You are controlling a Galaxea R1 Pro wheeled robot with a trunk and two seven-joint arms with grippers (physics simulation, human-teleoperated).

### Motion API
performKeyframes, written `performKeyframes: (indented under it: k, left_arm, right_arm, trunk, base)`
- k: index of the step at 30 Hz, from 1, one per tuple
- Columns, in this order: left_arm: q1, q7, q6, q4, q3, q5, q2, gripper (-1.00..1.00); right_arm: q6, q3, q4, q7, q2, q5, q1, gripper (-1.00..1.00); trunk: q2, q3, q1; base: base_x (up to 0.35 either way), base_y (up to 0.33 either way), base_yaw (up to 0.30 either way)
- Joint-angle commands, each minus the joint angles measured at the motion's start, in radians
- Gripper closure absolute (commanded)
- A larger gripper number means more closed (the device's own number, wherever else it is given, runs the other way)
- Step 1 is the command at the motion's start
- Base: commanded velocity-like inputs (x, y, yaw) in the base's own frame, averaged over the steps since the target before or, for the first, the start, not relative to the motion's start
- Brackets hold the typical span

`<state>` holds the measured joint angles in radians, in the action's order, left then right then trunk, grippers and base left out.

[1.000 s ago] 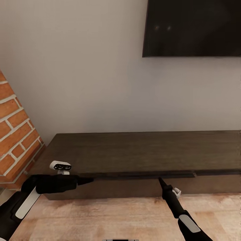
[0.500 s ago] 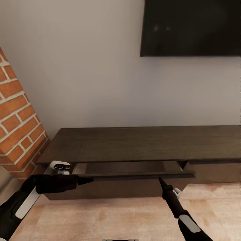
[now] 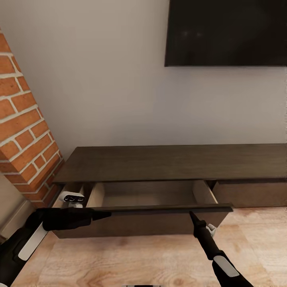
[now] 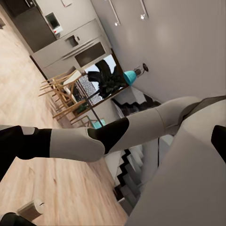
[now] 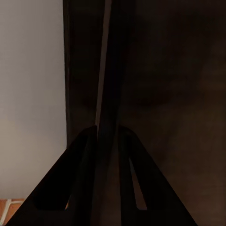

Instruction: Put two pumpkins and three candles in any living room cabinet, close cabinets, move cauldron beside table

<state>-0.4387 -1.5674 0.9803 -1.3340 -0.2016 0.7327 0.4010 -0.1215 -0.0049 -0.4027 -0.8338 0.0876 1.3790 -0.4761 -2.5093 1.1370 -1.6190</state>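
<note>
At nine o'clock you face a red brick wall (image 3: 24,131). Your left pincer (image 3: 107,215) touches the drawer front (image 3: 159,209); its grip cannot be told. The dark cabinet (image 3: 171,161) sits on a pale wood floor (image 3: 139,259), its drawer pulled out, showing a bare beige inside (image 3: 147,193). Your right pincer (image 3: 191,215) pinches the front's top edge. At one o'clock hangs a black television (image 3: 227,32).

The cabinet (image 3: 171,162) is set on the wooden floor (image 3: 131,259), against the wall below the television (image 3: 225,32). Its drawer (image 3: 147,194) is pulled out, and the pale inside is seen bare. The brick fireplace (image 3: 24,131) is placed just beside the cabinet's end.
</note>
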Motion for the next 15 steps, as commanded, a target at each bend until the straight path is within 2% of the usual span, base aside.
performKeyframes:
  k: [1, 15]
  left_arm:
    - [-0.001, -0.003, 0.011, 0.0, -0.002, 0.002, 0.001, -1.0]
    - [-0.001, -0.003, 0.011, 0.001, -0.002, 0.002, 0.002, -1.0]
  right_arm:
    - [-0.009, 0.011, 0.002, 0.001, 0.0, -0.002, 0.001, 1.0]
    - [-0.01, 0.011, 0.002, -0.001, 0.0, -0.002, 0.001, 1.0]
  trunk:
    - [0.0, 0.001, 0.001]
    - [0.0, 0.001, 0.001]
  base:
    - [-0.231, 0.0, 0.0]
    - [-0.229, 0.0, 0.0]
